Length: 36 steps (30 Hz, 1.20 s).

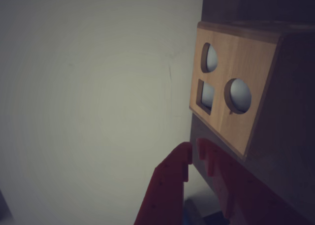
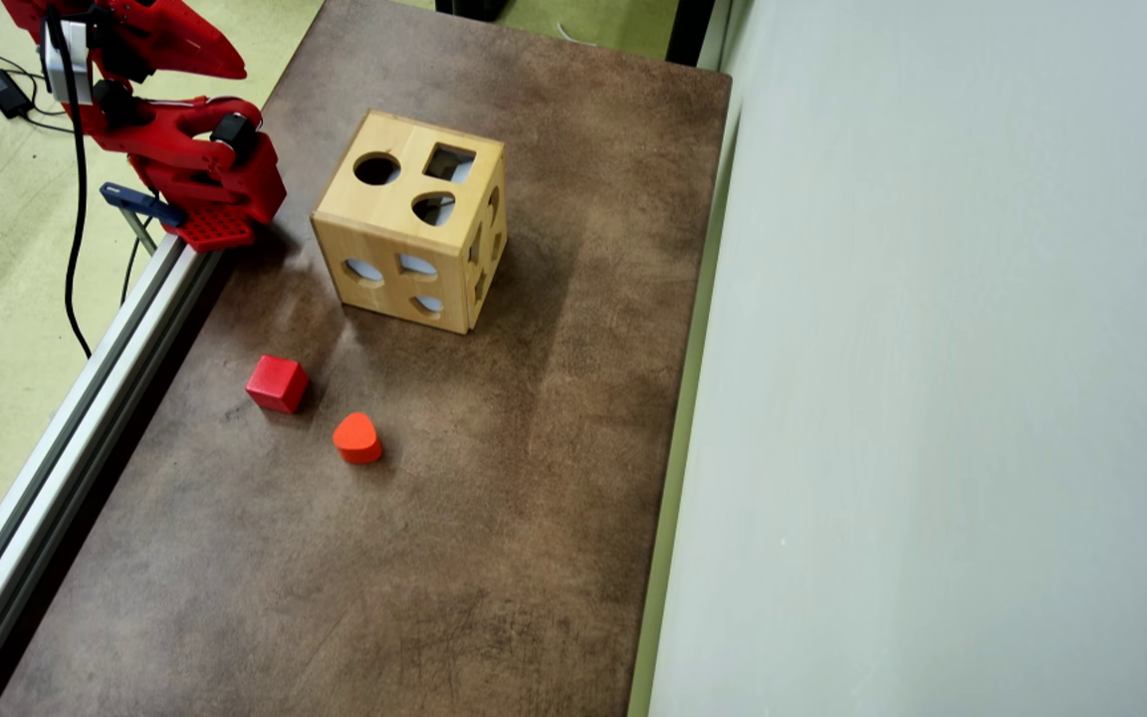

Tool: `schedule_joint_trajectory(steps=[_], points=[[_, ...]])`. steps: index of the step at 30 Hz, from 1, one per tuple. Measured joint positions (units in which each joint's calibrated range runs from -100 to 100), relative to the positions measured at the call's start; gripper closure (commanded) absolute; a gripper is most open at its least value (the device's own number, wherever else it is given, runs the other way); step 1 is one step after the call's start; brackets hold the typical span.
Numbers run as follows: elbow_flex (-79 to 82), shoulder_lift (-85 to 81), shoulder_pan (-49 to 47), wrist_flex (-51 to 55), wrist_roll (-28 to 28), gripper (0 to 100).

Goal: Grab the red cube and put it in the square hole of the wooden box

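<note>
In the overhead view the red cube [image 2: 277,383] lies on the brown table, in front of and to the left of the wooden box [image 2: 389,207]. The box's top face carries the square hole [image 2: 449,162] beside a round and a teardrop hole. In the wrist view the box [image 1: 243,52] fills the right side, with the square hole [image 1: 205,96] on its lit face. My red gripper [image 1: 194,148] rises from the bottom edge just below the box, shut and holding nothing. The cube does not show in the wrist view. The folded arm [image 2: 185,149] stands at the table's top-left corner, left of the box.
An orange-red heart-like block [image 2: 357,438] lies right of the cube. An aluminium rail [image 2: 86,398] runs along the table's left edge, and a pale grey wall panel [image 2: 932,398] borders its right side. Cables [image 2: 71,249] hang off the arm at the left.
</note>
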Motion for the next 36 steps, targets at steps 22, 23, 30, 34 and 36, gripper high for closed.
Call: schedule_joint_trajectory(steps=[22, 23, 30, 34, 36], points=[[0.0, -0.1, 0.0, 0.0, -3.3, 97], [0.0, -0.1, 0.0, 0.0, -3.3, 97], [0.0, -0.1, 0.0, 0.0, -3.6, 97], [0.2, -0.1, 0.0, -0.2, -3.6, 97], [0.2, 0.8, 0.0, -0.3, -3.6, 97]])
